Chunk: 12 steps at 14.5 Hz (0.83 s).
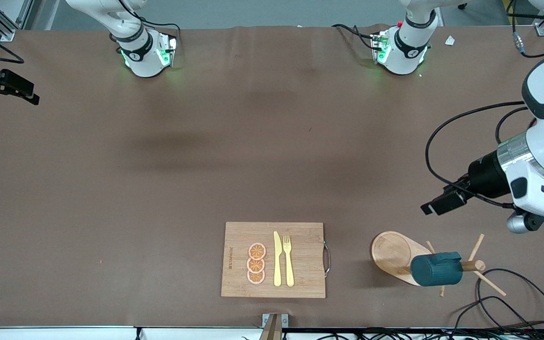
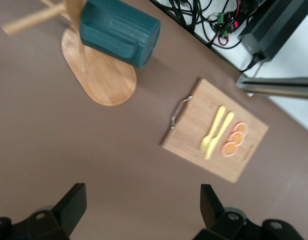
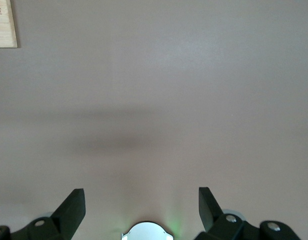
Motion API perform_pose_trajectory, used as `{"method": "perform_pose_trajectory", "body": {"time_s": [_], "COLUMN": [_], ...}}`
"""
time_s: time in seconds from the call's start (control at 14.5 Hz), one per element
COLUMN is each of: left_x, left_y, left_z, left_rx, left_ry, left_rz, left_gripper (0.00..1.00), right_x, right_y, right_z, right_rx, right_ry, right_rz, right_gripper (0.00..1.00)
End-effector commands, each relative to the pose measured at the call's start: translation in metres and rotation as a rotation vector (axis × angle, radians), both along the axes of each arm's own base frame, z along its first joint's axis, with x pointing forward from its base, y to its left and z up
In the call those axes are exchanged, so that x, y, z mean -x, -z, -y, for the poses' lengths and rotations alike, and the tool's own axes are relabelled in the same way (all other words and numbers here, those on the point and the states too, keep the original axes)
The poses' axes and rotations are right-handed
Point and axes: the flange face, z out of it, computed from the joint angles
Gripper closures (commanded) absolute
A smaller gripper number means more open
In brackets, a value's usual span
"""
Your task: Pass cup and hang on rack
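The dark teal cup hangs on its side on the light wooden rack, near the front edge at the left arm's end of the table. Both also show in the left wrist view, the cup over the rack's oval base. My left gripper is open and empty in the air over bare table beside the rack, apart from the cup; its wrist view shows the jaws wide apart. My right gripper is open and empty, high over bare table at the right arm's end.
A bamboo cutting board lies near the front edge with a yellow knife, a yellow fork and orange slices on it. Black cables lie beside the rack at the table's corner.
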Motion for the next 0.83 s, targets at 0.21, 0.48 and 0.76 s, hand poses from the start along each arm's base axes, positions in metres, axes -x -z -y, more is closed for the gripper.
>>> {"method": "perform_pose_trajectory", "body": {"time_s": [0.21,0.48,0.76], "left_x": [0.064,0.117,0.153], "left_y": [-0.041,-0.048,-0.05], "left_z": [-0.049,-0.053,-0.057], "left_rx": [-0.242,-0.264,-0.265], "left_ry": [0.349,0.431,0.453], "left_rz": [0.086,0.058,0.003], "left_gripper": [0.0,0.0,0.0], "right_x": [0.009,0.009,0.009], "right_y": [-0.003,-0.004,-0.004], "right_z": [-0.001,-0.002,-0.002], "right_rx": [-0.006,-0.005,-0.005], "right_ry": [0.006,0.003,0.002], "right_rz": [0.006,0.009,0.009], "right_gripper": [0.0,0.0,0.0]}}
